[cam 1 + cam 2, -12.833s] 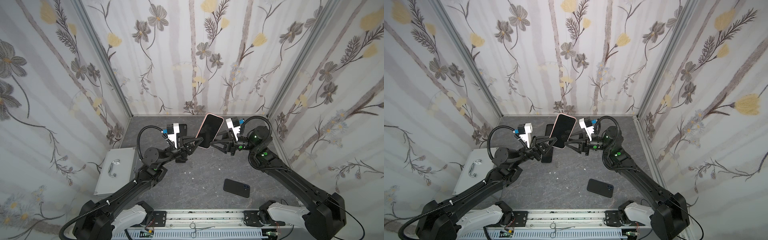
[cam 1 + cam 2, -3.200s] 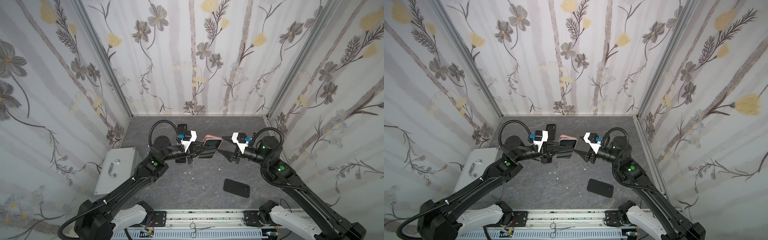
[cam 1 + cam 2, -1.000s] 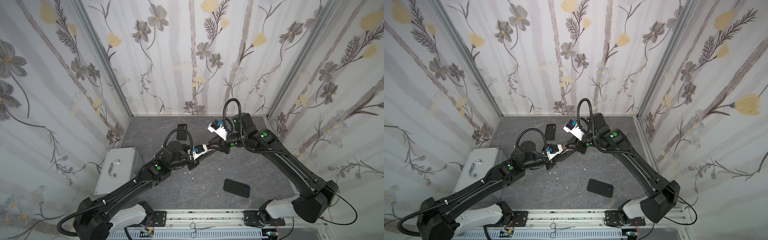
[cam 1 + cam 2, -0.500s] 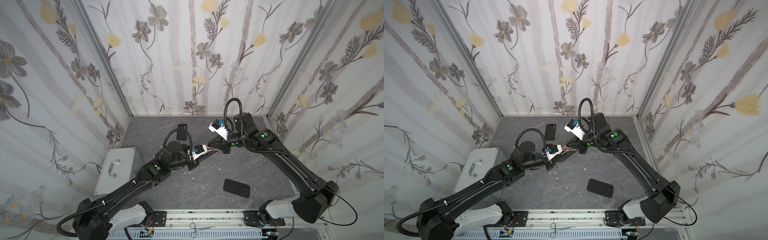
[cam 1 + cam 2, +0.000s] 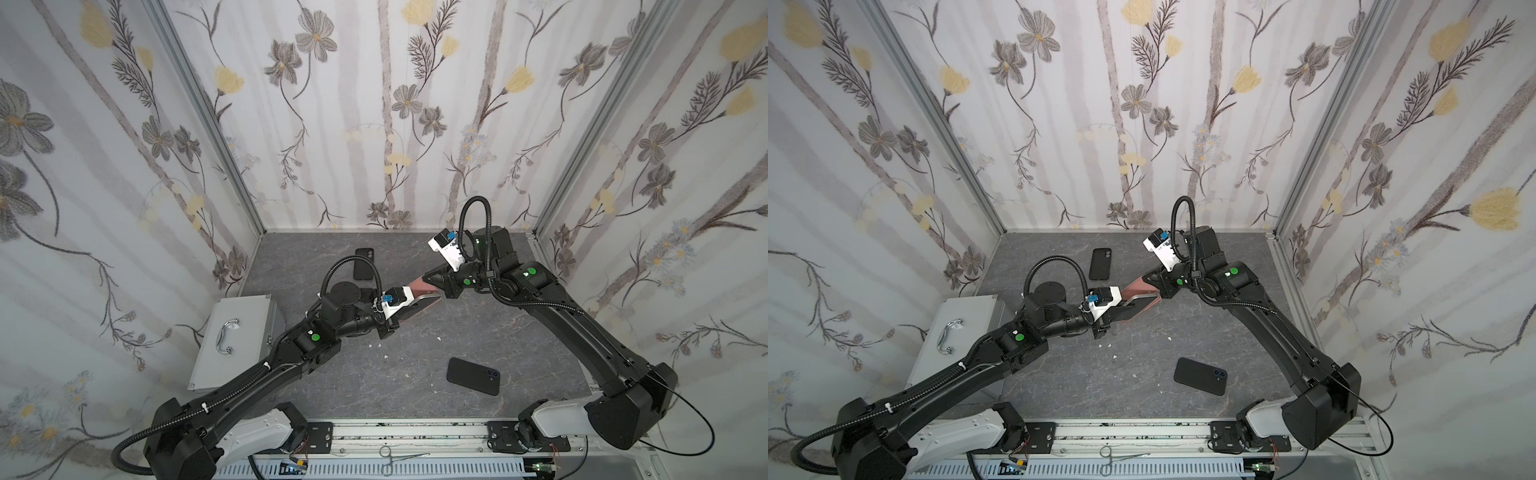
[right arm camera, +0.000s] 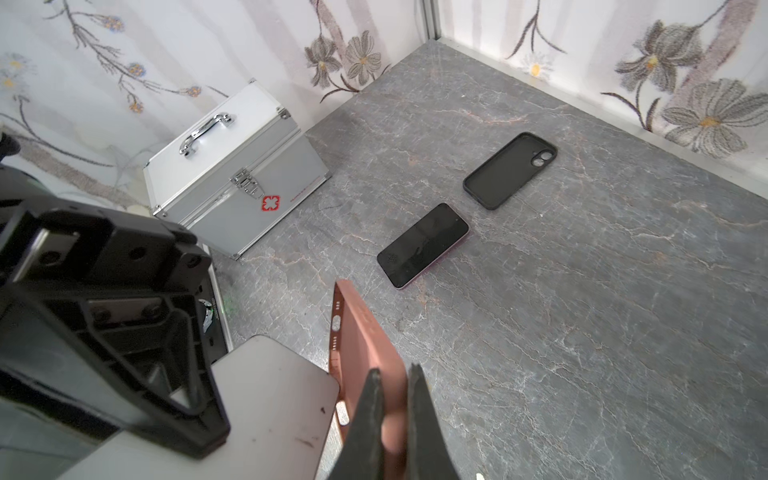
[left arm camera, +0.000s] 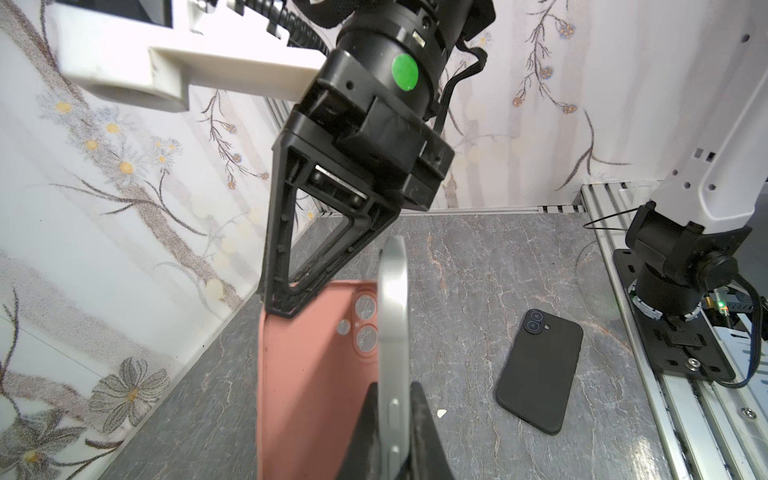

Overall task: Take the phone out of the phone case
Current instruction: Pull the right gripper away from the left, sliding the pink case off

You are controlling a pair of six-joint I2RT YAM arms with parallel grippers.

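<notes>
Your left gripper has its fingers pinched on the phone, clamping its thin, rounded silver edge with a side button between the pads. Your right gripper presses its black fingers together on one wall of the case. The case is a matte salmon-pink shell with soft corners, slots along its end and round camera holes.

Both are held in the air over the middle of the table. At the camera end, phone and case gape apart in a V. You can't tell whether the other end sits in the shell, because the fingers cover it. The phone's back is flat, smooth and pale grey with a few dark specks.

The table is grey with a veined, stone-like surface and a scatter of small white chips.
- A black case lies open side up near the back wall.
- A spare phone lies screen up just beside the black case.
- A black phone lies face down towards the front right, well apart from both grippers.
- A ribbed aluminium box with a chrome handle stands at the left edge, close to your left arm.
</notes>
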